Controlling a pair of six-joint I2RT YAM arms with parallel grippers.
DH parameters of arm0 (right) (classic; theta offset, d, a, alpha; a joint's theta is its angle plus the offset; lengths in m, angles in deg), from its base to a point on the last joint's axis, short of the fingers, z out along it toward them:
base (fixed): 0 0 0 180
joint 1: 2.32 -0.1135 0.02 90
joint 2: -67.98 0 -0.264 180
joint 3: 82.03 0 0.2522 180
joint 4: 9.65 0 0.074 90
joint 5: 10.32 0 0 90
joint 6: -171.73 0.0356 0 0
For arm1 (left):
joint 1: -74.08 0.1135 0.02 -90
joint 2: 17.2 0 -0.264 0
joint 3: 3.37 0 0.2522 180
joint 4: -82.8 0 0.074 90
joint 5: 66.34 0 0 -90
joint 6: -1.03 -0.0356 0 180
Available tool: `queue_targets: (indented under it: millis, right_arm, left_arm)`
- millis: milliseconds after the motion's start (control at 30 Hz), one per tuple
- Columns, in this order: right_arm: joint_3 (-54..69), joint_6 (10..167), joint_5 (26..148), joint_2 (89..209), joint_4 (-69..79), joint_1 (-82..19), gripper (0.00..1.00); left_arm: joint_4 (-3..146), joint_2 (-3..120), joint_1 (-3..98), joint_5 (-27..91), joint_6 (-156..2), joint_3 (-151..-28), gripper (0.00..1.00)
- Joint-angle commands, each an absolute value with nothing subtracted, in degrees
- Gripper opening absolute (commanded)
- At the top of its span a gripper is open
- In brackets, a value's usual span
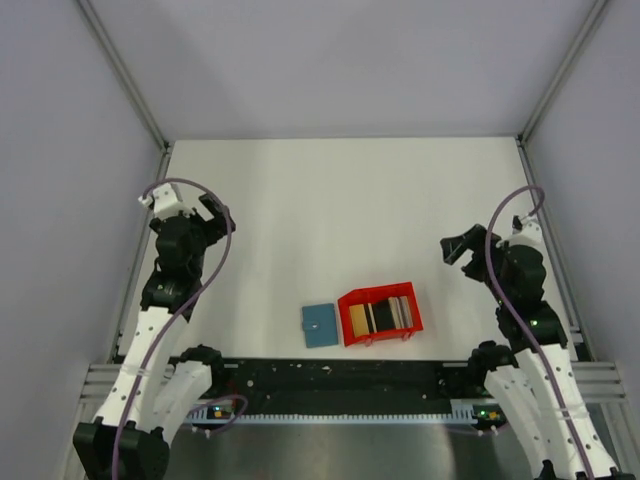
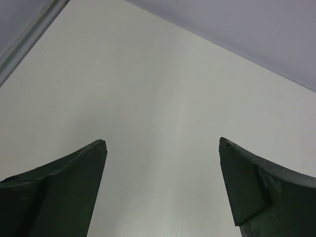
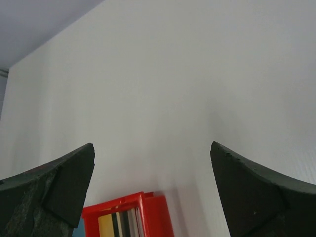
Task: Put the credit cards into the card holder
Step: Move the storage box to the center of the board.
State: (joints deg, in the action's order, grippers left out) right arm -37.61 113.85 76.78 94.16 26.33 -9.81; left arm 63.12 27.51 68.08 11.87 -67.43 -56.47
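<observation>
Top external shows nothing grasped: left tool [image 1: 218, 212] and right tool [image 1: 456, 250] are spread, empty. Next, the card holder [image 1: 320, 325] at lower centre likely must be opened.

White table [image 1: 340, 200], grey walls [image 1: 350, 60] w/ alu frame posts [image 1: 122, 72], even light

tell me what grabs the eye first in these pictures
The red bin near the front edge of the table stands out, with cards standing in a row inside. A teal wallet lies flat just left of it. The left gripper and right gripper hover open and empty out at the sides.
</observation>
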Motion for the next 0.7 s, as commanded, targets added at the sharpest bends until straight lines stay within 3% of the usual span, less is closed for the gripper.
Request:
queue_targets:
  millis: [0, 100, 200, 433, 667]
  right_arm:
    - [-35.9, 119.6, 89.0, 94.5, 31.5, -10.2, 0.99]
    - [-38.7, 122.6, 100.6, 95.5, 26.4, -10.3, 0.99]
    - [-35.8, 117.9, 104.6, 98.7, 33.8, -12.9, 0.99]
    - [-30.9, 114.0, 93.9, 99.5, 43.8, -27.9, 0.99]
    - [-22.9, 123.5, 59.8, 105.1, 52.3, -58.9, 0.99]
  left_arm:
    - [47.6, 27.4, 68.1, -0.2, -48.8, -61.9, 0.98]
    - [47.3, 27.5, 68.1, 4.2, -52.6, -62.8, 0.98]
    - [47.5, 27.5, 68.1, 8.2, -55.0, -62.7, 0.98]
    - [49.2, 28.2, 68.1, 18.2, -57.6, -61.4, 0.98]
    - [49.5, 32.8, 68.1, 25.7, -60.6, -62.6, 0.98]
